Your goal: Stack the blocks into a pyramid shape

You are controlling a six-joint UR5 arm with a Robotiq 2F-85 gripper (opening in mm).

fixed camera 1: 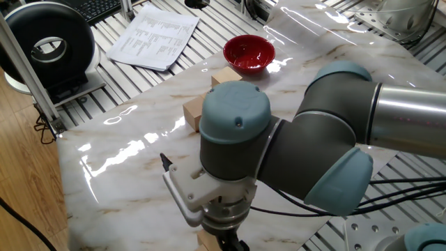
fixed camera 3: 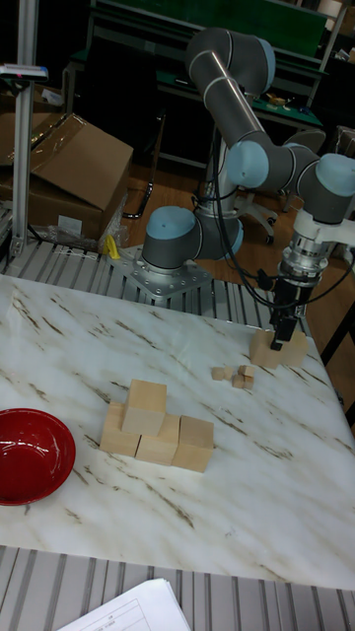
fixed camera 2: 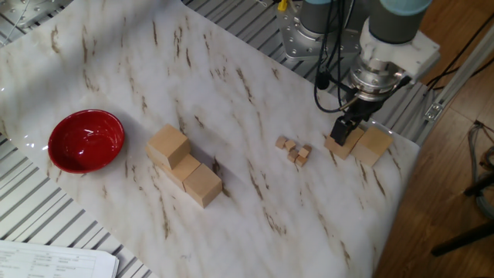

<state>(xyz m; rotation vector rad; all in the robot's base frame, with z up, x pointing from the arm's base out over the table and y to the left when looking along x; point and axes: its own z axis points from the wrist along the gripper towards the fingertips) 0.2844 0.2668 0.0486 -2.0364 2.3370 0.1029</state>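
**Gripper down at the corner blocks**

The arm reaches vertically down, gripper lowered onto one of two tan wooden blocks at the marble table's corner. Whether its fingers are clamped or apart cannot be told. The pyramid shape, three cubes plus one on top, stands near the glossy red bowl.

Four tan blocks stacked stepwise; two more near table edge.

- A robotics lab or workshop.
- A marble-patterned sheet lies over a slatted aluminium bench.
- Upper left of the tall view: a cardboard box, dark shelving behind.
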